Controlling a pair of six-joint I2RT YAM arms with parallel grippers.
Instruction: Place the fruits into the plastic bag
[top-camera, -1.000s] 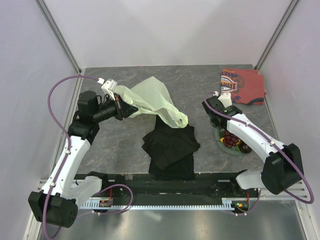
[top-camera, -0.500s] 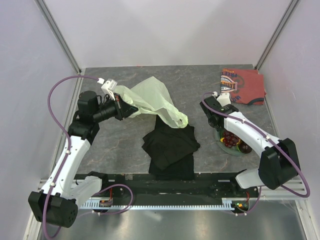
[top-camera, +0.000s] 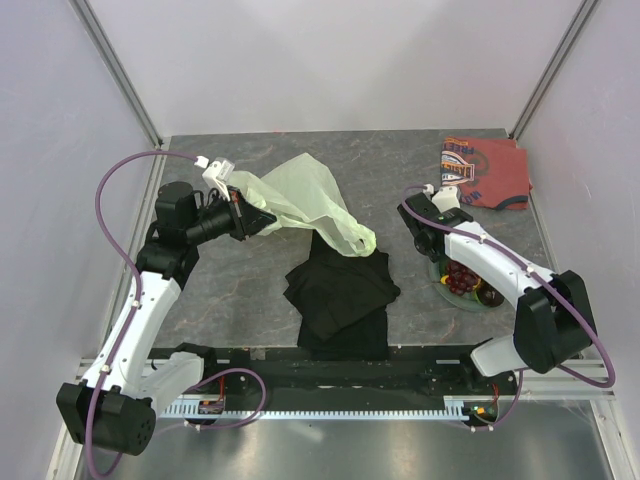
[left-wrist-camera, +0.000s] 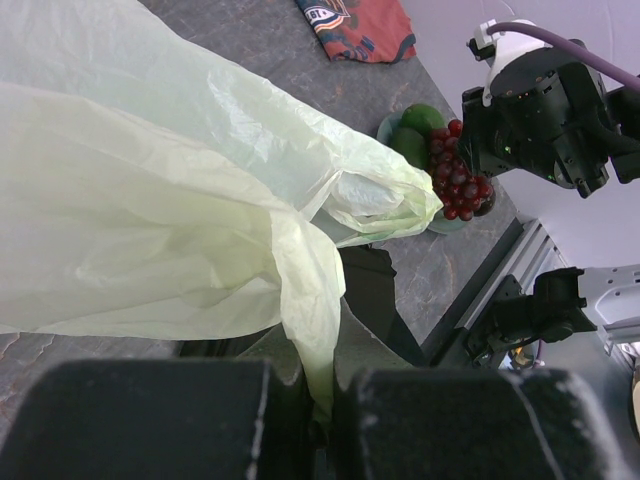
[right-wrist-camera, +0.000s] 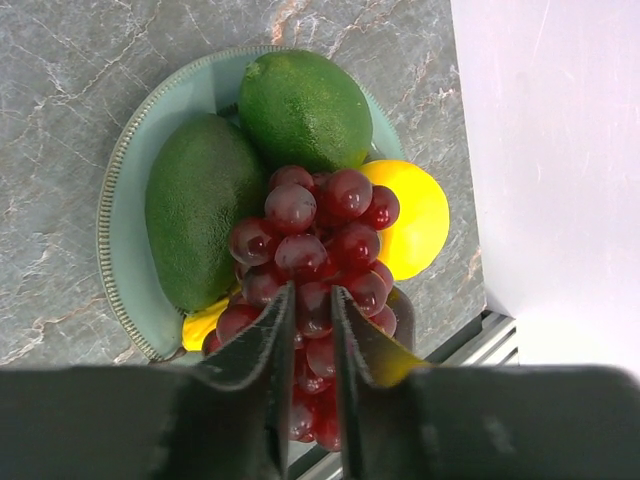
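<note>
left claw (left-wrist-camera: 318, 400) pinches shut on the plastic bag (left-wrist-camera: 150, 200); black cloth (top-camera: 340, 290) lies ahead of it. right claw (right-wrist-camera: 312, 300), barely parted and empty, hovers over grape bunch (right-wrist-camera: 310, 240), green fruits (right-wrist-camera: 195, 225) and yellow fruit (right-wrist-camera: 415, 220) on plate (right-wrist-camera: 120, 220). red cloth (top-camera: 490, 172) print unreadable.

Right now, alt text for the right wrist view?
The right gripper, jaws narrowly apart, hangs over a dark red grape bunch on a grey-green plate with two green fruits and a yellow fruit. Grey marbled table beneath.
</note>
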